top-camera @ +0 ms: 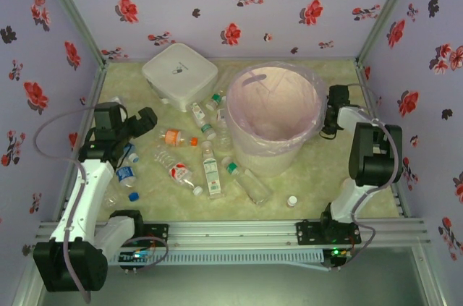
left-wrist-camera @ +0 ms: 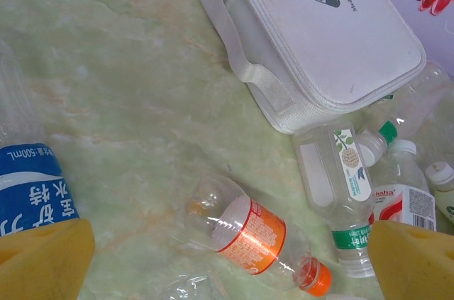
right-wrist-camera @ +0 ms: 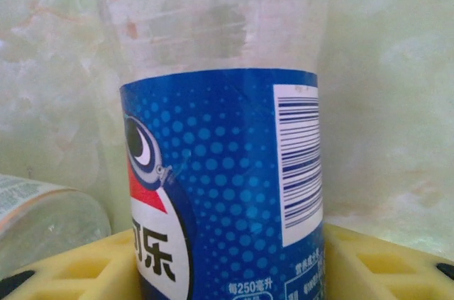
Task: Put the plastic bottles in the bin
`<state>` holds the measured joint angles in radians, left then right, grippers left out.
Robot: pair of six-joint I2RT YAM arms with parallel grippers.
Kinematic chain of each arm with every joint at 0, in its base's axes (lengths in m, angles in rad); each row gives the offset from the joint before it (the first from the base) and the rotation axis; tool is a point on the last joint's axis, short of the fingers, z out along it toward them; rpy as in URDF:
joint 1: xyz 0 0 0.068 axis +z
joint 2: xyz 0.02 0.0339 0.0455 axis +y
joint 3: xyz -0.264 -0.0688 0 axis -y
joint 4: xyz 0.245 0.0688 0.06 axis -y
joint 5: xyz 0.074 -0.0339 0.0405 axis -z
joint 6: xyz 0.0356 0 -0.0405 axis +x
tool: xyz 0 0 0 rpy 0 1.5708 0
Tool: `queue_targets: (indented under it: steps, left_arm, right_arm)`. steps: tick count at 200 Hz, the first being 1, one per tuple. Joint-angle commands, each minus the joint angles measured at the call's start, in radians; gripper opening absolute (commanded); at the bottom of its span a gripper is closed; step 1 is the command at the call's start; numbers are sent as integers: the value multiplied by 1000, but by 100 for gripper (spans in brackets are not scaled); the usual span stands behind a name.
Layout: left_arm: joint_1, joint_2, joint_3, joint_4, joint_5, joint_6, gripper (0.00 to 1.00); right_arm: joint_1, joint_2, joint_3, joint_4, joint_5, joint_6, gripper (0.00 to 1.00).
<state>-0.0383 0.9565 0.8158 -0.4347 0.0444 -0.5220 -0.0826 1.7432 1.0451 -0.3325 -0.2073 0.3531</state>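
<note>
The bin [top-camera: 273, 116], a big round bucket lined with a pink bag, stands right of centre. Several clear plastic bottles [top-camera: 212, 173] lie on the table to its left. My left gripper [top-camera: 143, 122] hovers open over them. In its wrist view, an orange-labelled bottle [left-wrist-camera: 248, 232] with an orange cap lies on the table between the yellow fingertips [left-wrist-camera: 415, 261], untouched. My right gripper [top-camera: 330, 119] is low beside the bin's right side. It is closing on a blue-labelled bottle [right-wrist-camera: 220, 172], with yellow pads [right-wrist-camera: 383, 261] against both of its sides.
A white lidded box [top-camera: 179, 74] sits at the back left, touching the bottle pile [left-wrist-camera: 340, 193]. A blue-labelled bottle [left-wrist-camera: 28, 179] lies by the left finger. A loose white cap [top-camera: 291, 201] rests near the front right. Flowered walls close in the table.
</note>
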Motion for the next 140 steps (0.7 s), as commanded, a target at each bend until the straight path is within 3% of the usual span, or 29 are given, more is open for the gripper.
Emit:
queue_targets:
  steps: [1, 28, 65, 87, 104, 119, 140]
  left_arm:
    - [6, 13, -16, 9, 16, -22, 99]
    - [5, 30, -35, 53, 21, -53, 99]
    - [3, 97, -75, 180, 46, -134, 95]
    - [3, 142, -47, 177, 48, -126, 95]
    - [2, 166, -43, 186, 49, -117, 95]
    - [2, 184, -40, 186, 49, -108, 95]
    - [2, 199, -37, 170, 48, -95, 95]
  right_arm:
    - [-29, -98, 50, -92, 48, -38, 55]
    - [-65, -247, 91, -198, 145, -43, 50]
    - [-80, -428, 293, -442, 304, -51, 44]
    - [-78, -530, 399, -521, 290, -36, 39]
    - [-69, -584, 458, -542, 206, -8, 35]
    - [-28, -599, 520, -572, 138, 3, 33]
    - [131, -577, 632, -655, 183, -54, 32]
